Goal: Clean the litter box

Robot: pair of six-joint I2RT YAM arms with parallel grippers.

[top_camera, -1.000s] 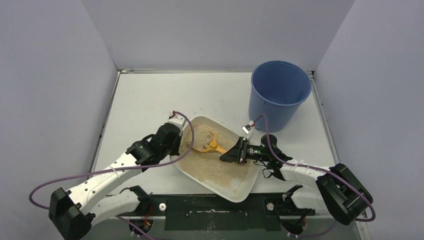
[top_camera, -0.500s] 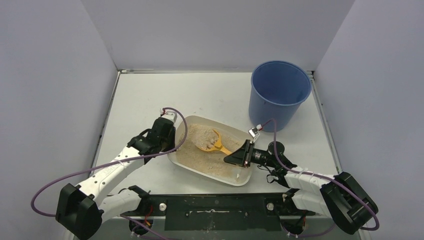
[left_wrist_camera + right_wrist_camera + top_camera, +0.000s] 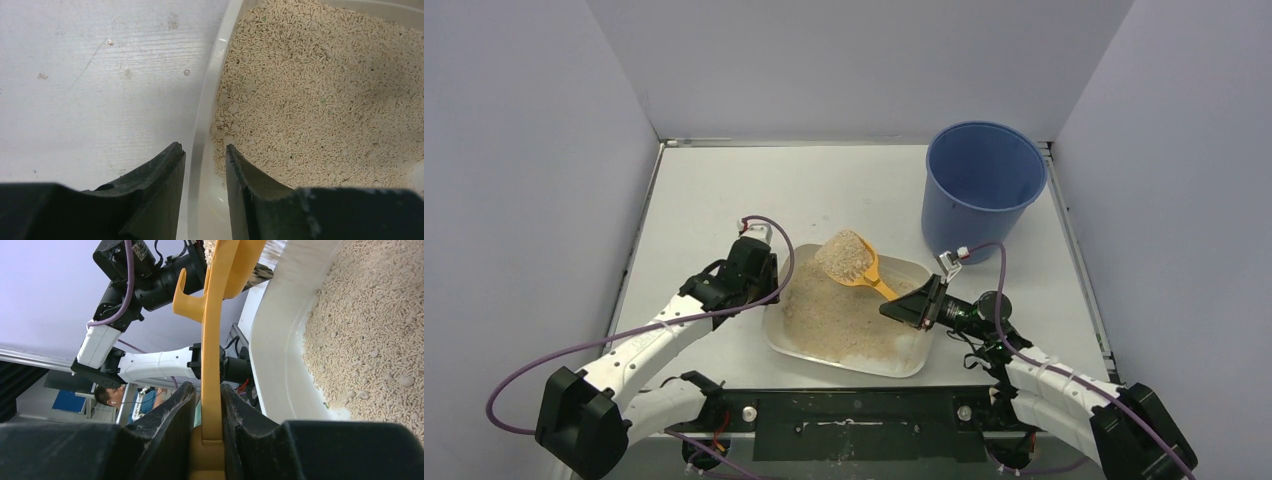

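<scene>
Risk first: the R gripper (image 3: 202,390) is clamped on the thin handle of the orange scoop (image 3: 849,257); the scoop hangs heaped w/ litter (image 3: 834,315) over the far rim of the litter box (image 3: 914,345), which sits centre of the top view. The blue bucket (image 3: 979,185) is upper right, well apart; we judge a tilt or jolt en route would shed pellets onto the table (image 3: 714,200).

The L gripper (image 3: 202,150) straddles the box's left rim; it sits slack. The box may slide.

Materials:
- box: shallow, glossy off-white plastic, rounded corners
- litter: beige, short pellets plus rounder lumps, banked left-centre, floor bare at lower right
- scoop: rigid plastic, flat handle w/ a hook
- bucket: tall, round, tapering
- table: white, matt, scuffed
</scene>
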